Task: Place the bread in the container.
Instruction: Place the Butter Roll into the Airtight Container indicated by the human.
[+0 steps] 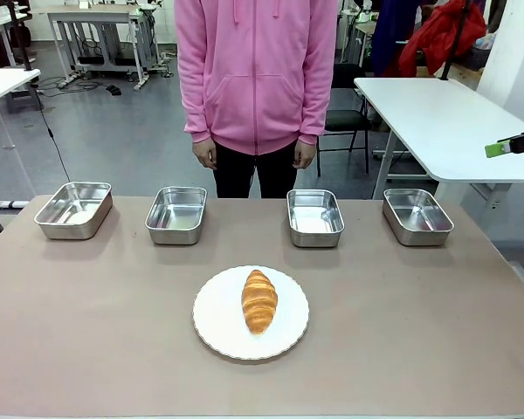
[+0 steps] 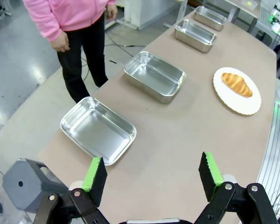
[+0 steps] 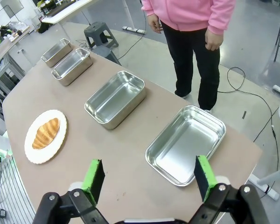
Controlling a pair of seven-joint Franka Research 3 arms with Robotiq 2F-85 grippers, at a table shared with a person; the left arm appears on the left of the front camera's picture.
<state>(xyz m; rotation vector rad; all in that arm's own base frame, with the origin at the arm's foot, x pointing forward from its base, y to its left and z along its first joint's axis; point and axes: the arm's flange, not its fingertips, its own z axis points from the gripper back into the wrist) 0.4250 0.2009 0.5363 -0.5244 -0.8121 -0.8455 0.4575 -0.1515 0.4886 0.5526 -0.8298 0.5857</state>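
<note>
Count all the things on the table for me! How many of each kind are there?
Shiny steel pans: 4
White plate: 1
Croissant: 1
Total: 6

I find a brown table [image 1: 87,332] bearing six items. Four stainless-steel pans [image 1: 176,214] stand in a row along its 12 o'clock edge, spread from 10 to 2 o'clock and apart from one another. A white scalloped plate [image 1: 214,327] sits toward 6 o'clock.
</note>
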